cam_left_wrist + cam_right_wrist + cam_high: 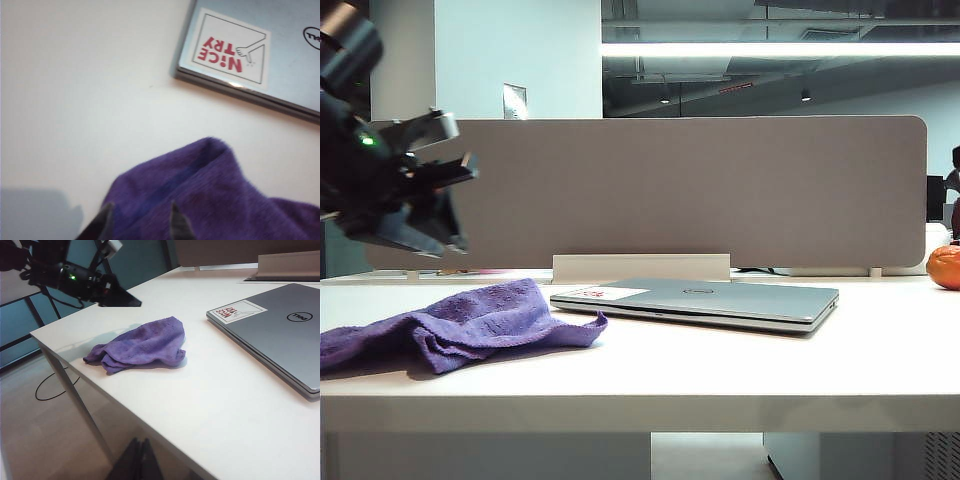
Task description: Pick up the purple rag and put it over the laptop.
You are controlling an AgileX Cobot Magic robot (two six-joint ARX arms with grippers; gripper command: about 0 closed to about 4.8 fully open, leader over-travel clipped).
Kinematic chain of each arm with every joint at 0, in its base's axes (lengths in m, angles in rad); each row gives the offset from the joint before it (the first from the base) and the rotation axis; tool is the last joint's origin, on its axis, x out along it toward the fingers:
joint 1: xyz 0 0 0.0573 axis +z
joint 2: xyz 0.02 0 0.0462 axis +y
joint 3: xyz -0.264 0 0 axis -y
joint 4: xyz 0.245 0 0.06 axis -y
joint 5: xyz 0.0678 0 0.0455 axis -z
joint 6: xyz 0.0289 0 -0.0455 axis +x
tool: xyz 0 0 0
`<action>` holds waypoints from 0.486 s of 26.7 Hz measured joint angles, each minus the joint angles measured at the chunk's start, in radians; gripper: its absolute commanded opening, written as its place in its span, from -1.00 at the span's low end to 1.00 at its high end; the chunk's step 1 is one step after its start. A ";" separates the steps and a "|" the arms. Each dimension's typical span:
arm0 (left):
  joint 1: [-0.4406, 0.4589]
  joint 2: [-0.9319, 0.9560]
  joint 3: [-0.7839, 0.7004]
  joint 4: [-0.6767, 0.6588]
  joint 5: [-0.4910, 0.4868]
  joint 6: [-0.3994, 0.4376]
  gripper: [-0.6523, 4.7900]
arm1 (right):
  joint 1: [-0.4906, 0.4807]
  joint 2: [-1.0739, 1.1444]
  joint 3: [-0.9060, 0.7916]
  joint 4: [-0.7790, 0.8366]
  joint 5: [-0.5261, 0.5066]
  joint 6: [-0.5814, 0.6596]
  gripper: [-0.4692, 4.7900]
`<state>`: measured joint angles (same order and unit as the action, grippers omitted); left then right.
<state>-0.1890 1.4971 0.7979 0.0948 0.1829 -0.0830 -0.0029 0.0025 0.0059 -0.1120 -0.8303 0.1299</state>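
The purple rag (460, 325) lies crumpled on the left of the white table (720, 365), one corner reaching toward the laptop (710, 298). The silver-grey laptop is closed and flat, with a white sticker with red letters (231, 50) near its corner. My left gripper (445, 225) hangs in the air above the rag's left part. In the left wrist view its fingertips (142, 222) stand apart over the rag (215, 200), holding nothing. My right gripper (140, 460) is shut and empty, off the table's near edge, well away from the rag (145, 342) and laptop (280, 335).
A grey partition panel (700, 190) runs along the back of the table. A pale raised strip (640, 267) sits behind the laptop. An orange round object (945, 266) rests at the far right edge.
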 measured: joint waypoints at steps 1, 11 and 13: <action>-0.010 0.011 0.010 0.001 0.000 0.000 0.09 | 0.000 0.000 0.000 0.000 0.000 0.000 -0.74; -0.106 0.161 0.109 0.028 0.000 0.003 0.83 | 0.000 0.000 0.000 -0.003 0.000 0.000 -0.74; -0.104 0.185 0.109 0.028 -0.001 0.003 0.96 | 0.000 0.000 0.000 -0.003 0.000 0.000 -0.74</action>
<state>-0.2932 1.6825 0.9066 0.1226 0.1822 -0.0799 -0.0029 0.0025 0.0059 -0.1146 -0.8303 0.1299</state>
